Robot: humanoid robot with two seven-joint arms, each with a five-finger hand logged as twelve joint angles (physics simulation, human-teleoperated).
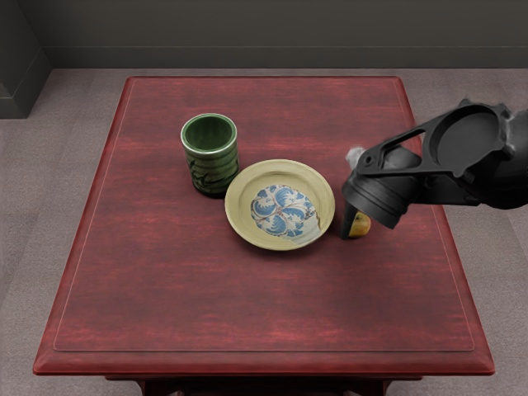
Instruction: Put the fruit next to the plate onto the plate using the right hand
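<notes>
A cream plate (241, 200) with a blue and white pattern sits near the table's middle. Just off its right rim lies a small yellow-orange fruit (360, 225), mostly covered by my right hand (353, 216). The right arm comes in from the right edge and its dark wrist hangs directly over the fruit. One dark finger (347, 227) reaches down on the fruit's left side, between it and the plate. The other fingers are hidden under the wrist, so I cannot tell whether the fruit is gripped. The plate carries nothing.
A dark green ribbed cup (209, 153) stands upright just behind and left of the plate, almost touching its rim. The red wooden table (165, 289) has a raised border all around.
</notes>
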